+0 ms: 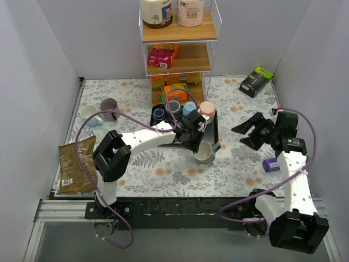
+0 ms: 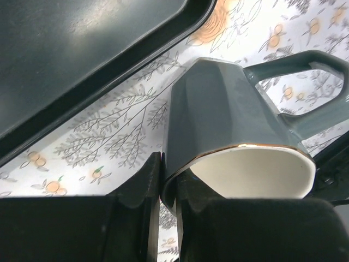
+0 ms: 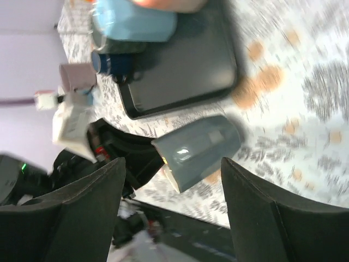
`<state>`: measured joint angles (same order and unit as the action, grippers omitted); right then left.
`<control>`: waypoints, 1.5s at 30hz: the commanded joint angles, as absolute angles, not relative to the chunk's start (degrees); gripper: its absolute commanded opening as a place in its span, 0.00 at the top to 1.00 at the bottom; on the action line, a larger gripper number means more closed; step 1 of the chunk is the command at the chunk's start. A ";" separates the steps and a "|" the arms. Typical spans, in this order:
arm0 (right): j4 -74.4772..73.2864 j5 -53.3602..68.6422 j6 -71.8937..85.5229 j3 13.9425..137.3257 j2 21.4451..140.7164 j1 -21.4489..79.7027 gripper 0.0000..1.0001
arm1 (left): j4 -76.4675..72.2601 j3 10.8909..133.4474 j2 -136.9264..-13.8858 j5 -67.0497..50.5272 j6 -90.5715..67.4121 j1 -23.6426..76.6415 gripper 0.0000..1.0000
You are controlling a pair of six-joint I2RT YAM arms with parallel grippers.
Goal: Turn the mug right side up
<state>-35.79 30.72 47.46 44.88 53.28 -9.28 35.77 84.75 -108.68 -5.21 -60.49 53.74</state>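
Mug mid-turn, its rim pinched by the left claw, just in front of the tray.

The claw's 2 fingers clamp the mug's wall at the gold-edged rim, 1 outside and 1 inside, with the pale inside facing the wrist camera and the handle pointing away from the tray. The mug is tipped rather than standing; I cannot tell whether its base touches the flowered cloth. The turning step looks underway but not finished. Next, the wrist likely needs to roll on until the mouth faces straight up, then lower the base flat before letting go. Well right of the tray, the right claw hangs spread wide, holding nothing.
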 commanded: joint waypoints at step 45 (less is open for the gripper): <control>-8.17 11.52 9.67 45.70 68.29 32.78 0.42 | 50.89 89.12 -91.06 12.21 -60.37 50.90 0.52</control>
<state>-10.52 12.91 11.81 42.83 66.11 31.18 49.50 89.45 -95.96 5.63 -57.06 53.54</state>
